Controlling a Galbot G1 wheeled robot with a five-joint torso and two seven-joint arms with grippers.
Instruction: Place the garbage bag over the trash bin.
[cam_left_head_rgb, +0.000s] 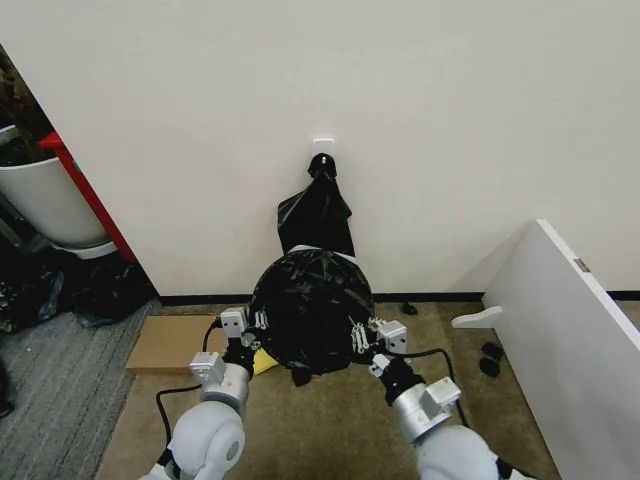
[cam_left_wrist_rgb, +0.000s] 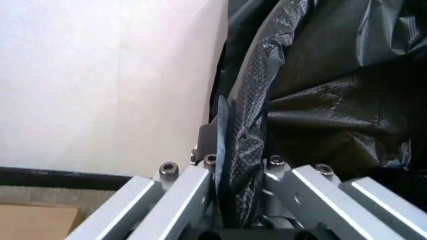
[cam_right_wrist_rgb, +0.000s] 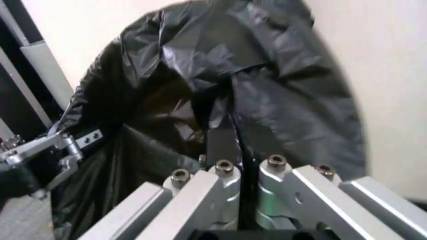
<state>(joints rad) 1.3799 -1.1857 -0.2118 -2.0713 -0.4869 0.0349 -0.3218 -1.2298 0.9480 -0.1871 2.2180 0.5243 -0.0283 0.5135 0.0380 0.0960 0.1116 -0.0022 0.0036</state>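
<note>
Low in the centre of the head view, both arms reach forward and slightly inward from the bottom edge, elbows bent, their wrists meeting the two sides of the garbage bag (cam_left_head_rgb: 310, 310), which is held open as a rounded, glossy black shape above the floor just in front of the wall (cam_left_head_rgb: 400, 90). The left gripper (cam_left_head_rgb: 248, 338) is at the bag's lower left edge and the right gripper (cam_left_head_rgb: 362, 340) at its lower right edge, so the bag is stretched between them. Seen from the left wrist, the left gripper's fingers (cam_left_wrist_rgb: 212, 150) are drawn close together with a crinkled fold of the bag's plastic (cam_left_wrist_rgb: 247, 150) pinched between them. Seen from the right wrist, the right gripper's fingers (cam_right_wrist_rgb: 221, 145) are likewise nearly together, clamped on the bag's edge (cam_right_wrist_rgb: 227, 90), with the left gripper (cam_right_wrist_rgb: 40, 155) visible at the far side of the bag's dark opening. Above the open bag, a bundle of black bags (cam_left_head_rgb: 318, 215) hangs from a white wall hook (cam_left_head_rgb: 322, 148). A flat cardboard piece (cam_left_head_rgb: 170, 345) lies on the carpet at the lower left, beside the left arm, and a white board (cam_left_head_rgb: 570, 330) leans at the right of the frame. A white tub with a red frame (cam_left_head_rgb: 45, 195) stands at the far left.
</note>
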